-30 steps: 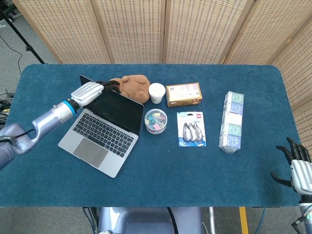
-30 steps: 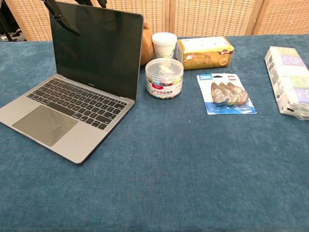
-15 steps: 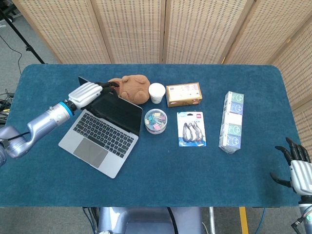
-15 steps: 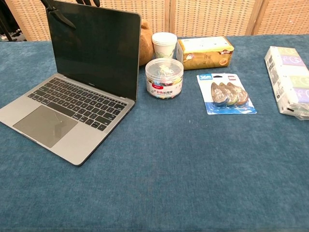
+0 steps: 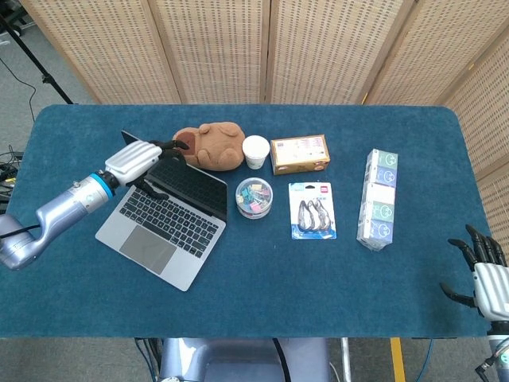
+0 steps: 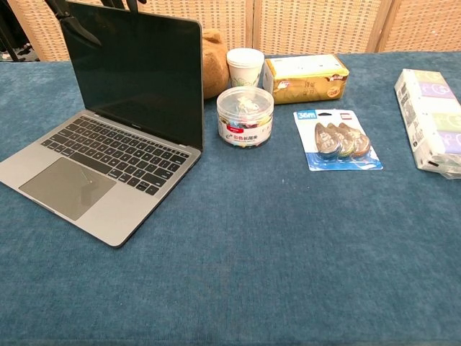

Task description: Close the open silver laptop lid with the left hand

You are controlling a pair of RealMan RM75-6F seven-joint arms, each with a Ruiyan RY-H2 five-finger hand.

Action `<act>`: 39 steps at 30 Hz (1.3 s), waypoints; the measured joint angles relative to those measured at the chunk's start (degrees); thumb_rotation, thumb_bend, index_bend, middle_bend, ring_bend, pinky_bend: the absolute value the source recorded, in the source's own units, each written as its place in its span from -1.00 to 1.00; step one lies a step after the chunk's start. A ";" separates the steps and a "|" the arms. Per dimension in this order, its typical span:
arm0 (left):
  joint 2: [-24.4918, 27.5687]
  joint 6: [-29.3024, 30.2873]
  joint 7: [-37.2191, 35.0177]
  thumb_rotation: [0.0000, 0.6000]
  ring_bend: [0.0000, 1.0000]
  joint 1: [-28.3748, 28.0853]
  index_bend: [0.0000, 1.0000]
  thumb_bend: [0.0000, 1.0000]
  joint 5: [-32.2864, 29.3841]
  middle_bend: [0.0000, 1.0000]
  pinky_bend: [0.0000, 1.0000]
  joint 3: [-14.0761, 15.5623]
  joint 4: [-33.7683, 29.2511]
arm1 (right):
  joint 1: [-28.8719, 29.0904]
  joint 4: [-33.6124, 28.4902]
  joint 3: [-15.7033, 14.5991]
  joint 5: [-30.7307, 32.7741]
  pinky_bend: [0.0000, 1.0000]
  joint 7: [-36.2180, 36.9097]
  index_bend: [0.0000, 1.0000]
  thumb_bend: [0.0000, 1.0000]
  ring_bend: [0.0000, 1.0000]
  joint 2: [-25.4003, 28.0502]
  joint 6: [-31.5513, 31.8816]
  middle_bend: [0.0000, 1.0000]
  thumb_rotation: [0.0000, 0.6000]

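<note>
I'm midway through folding the lid down. My left hand (image 5: 141, 157) is hooking its dark fingers (image 5: 171, 146) over the top edge of the silver laptop (image 5: 171, 208), which is sitting at the table's left, screen dark and tilting forward. Next I'm guessing a steady downward push. Right hand (image 5: 485, 274) is idling, fingers spread, holding nothing.
</note>
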 measured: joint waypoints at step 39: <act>10.13 -2.82 -0.02 1.00 -0.37 1.27 -0.19 -0.81 2.20 -0.52 -0.42 -0.43 -14.26 | -0.50 -0.71 -0.44 -1.31 -1.00 -0.48 -0.59 -0.55 -1.00 0.22 1.40 -1.00 1.00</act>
